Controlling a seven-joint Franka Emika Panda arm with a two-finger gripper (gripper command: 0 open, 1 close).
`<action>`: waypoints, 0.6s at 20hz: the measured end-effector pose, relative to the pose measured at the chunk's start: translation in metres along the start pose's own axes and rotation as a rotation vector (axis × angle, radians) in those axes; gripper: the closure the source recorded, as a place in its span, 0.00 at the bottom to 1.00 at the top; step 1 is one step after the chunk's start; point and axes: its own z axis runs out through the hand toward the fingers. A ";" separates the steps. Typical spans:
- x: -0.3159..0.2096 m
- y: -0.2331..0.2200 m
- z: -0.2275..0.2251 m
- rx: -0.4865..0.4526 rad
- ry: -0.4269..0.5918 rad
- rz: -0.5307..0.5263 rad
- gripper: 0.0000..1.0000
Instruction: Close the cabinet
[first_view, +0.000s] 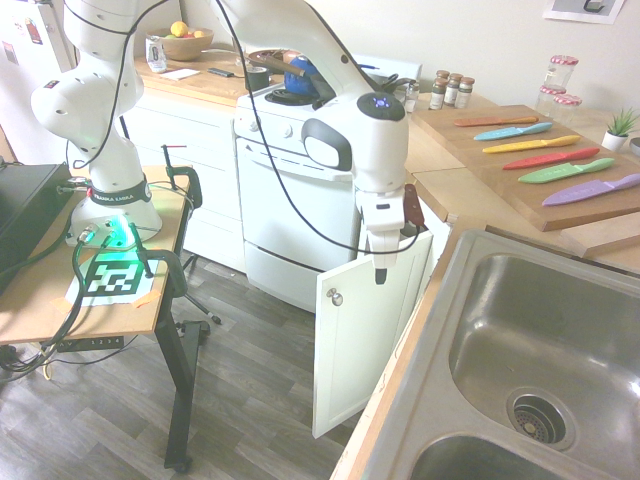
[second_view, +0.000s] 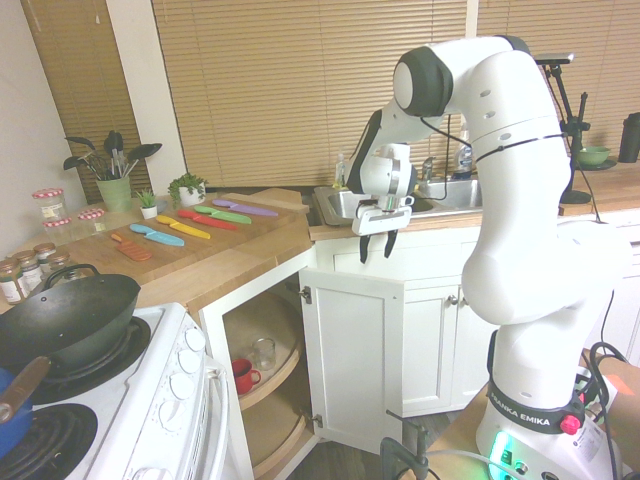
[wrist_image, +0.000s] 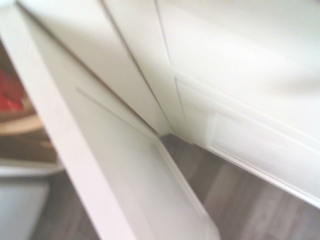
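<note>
The cabinet's narrow white door (first_view: 362, 335) stands swung wide open beside the oven, its round silver knob (first_view: 335, 297) near the top corner. From the other side the door (second_view: 355, 355) juts out from the corner opening, and curved wooden shelves show inside. My gripper (first_view: 393, 255) hangs open, fingers pointing down, right at the door's top edge on the sink side, with nothing between them. In the second exterior view the gripper (second_view: 377, 247) sits just above the door top, in front of the counter edge. The wrist view shows the door's (wrist_image: 125, 165) top edge and panel, blurred.
A white oven (first_view: 290, 200) stands left of the opening, with a wok (second_view: 70, 320) on top. A red mug (second_view: 243, 375) sits on the cabinet's shelf. Coloured knives (first_view: 545, 150) lie on a cutting board. The steel sink (first_view: 480, 300) is at right, and wider white cabinets (second_view: 430, 340) are below it.
</note>
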 end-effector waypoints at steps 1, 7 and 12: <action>0.003 0.001 0.005 0.011 -0.010 0.014 0.00; 0.020 0.025 0.035 0.021 -0.044 0.058 0.00; 0.021 0.023 0.036 0.024 -0.047 0.052 0.00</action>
